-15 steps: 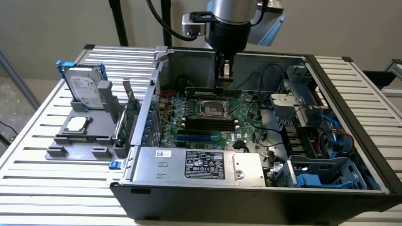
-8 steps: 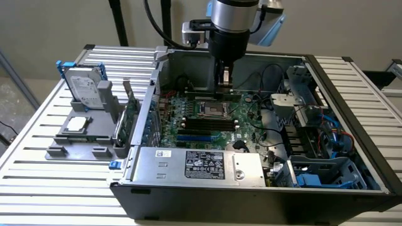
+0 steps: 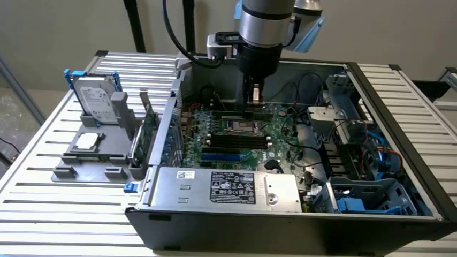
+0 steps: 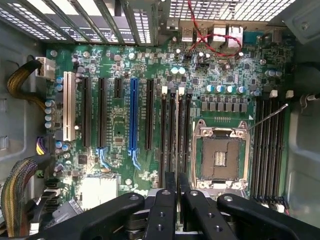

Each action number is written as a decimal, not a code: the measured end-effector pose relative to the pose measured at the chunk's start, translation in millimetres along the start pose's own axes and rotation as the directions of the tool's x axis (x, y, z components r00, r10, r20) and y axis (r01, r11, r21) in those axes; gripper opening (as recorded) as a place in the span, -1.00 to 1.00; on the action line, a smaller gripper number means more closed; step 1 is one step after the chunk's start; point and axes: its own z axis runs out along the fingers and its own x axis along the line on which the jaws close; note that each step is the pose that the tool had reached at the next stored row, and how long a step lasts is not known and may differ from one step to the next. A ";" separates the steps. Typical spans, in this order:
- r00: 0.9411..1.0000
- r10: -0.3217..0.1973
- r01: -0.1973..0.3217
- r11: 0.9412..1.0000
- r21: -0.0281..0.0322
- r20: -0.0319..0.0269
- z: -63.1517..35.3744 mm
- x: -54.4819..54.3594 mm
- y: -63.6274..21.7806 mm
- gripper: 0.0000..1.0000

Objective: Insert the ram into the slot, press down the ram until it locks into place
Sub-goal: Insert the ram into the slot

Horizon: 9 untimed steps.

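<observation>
My gripper [image 3: 255,104] [image 4: 177,175] hangs low inside the open computer case, over the motherboard [image 4: 120,130]. Its two black fingers [image 4: 165,210] stand almost together, shut on the ram [image 4: 176,135], which shows edge-on as a thin pale strip. In the exterior view the ram [image 3: 243,114] is a dark bar under the fingertips, beyond the CPU socket [image 3: 239,127] [image 4: 220,157]. It lies along the bank of black memory slots [image 4: 164,135] with white end latches. How high it is above the slot I cannot tell.
A second bank of black slots [image 4: 267,145] [image 3: 236,142] lies on the other side of the CPU socket. A blue slot [image 4: 133,115] and cables [image 4: 20,80] are nearby. A power supply [image 3: 221,187] and drive cages [image 3: 357,155] crowd the case. A grey fixture [image 3: 85,155] holds a hard drive [image 3: 96,99] and an expansion card [image 3: 146,134].
</observation>
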 end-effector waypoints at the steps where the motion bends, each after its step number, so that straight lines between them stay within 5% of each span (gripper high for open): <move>1: 1.000 0.000 0.000 1.000 0.000 0.000 1.8 0.1 0.0 -0.74; 9: 1.000 0.000 0.000 1.000 0.001 -0.005 16.3 0.5 -0.3 -0.74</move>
